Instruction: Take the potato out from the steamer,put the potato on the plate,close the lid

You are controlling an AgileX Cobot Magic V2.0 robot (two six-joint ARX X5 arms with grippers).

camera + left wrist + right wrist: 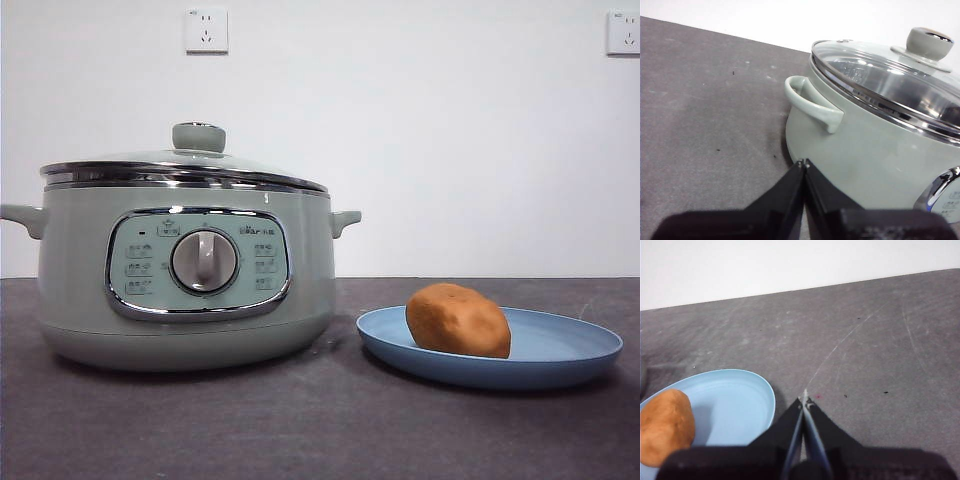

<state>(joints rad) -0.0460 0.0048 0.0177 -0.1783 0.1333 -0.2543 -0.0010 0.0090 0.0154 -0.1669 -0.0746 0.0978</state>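
Note:
The pale green steamer [185, 270] stands at the left of the front view, with its glass lid [185, 165] seated flat on the rim. To its right lies the light-blue plate [540, 350], and the orange-brown potato [457, 320] rests on the plate's left half. My left gripper [803, 163] is shut and empty, low beside the steamer [875, 150] near a side handle [812, 102], with the lid [890, 75] in sight. My right gripper [804, 399] is shut and empty, just off the plate [735, 405] that holds the potato [665, 425]. Neither arm shows in the front view.
The dark grey tabletop [320, 430] runs to a white wall with two power sockets [206, 30]. Bare table [865, 350] stretches beyond the right gripper and beside the steamer [705, 110].

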